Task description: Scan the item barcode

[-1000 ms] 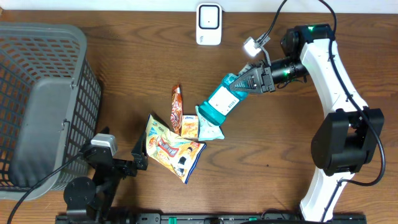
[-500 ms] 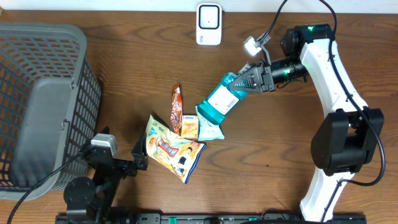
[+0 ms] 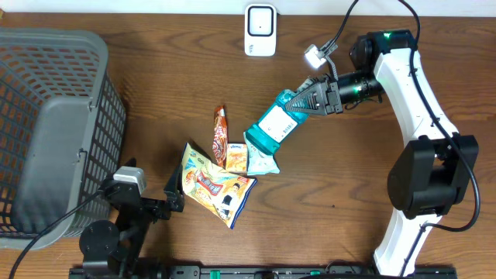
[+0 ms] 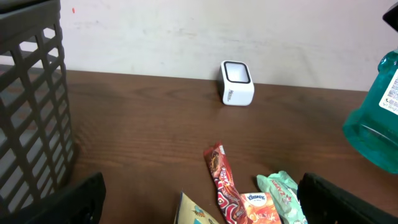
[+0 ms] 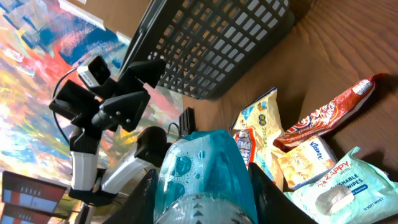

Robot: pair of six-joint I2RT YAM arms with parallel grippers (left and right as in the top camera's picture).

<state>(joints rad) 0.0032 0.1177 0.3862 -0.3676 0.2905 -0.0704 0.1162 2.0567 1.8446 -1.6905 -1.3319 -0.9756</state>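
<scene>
A teal bottle (image 3: pixel 276 123) with a white barcode label hangs tilted above the table, and my right gripper (image 3: pixel 311 99) is shut on its neck end. In the right wrist view the bottle (image 5: pixel 202 174) fills the space between both fingers. In the left wrist view its base (image 4: pixel 377 118) shows at the right edge. The white scanner (image 3: pixel 260 30) stands at the table's far edge, up and left of the bottle; it appears too in the left wrist view, the scanner (image 4: pixel 237 83) facing the camera. My left gripper (image 3: pixel 147 201) is held up at the front left, its jaws wide apart with nothing between them.
A grey mesh basket (image 3: pixel 54 132) fills the left side. Below the bottle lie a red snack stick (image 3: pixel 220 136), an orange tissue pack (image 3: pixel 236 158), a mint wipes pack (image 3: pixel 262 160) and a yellow snack bag (image 3: pixel 215 186).
</scene>
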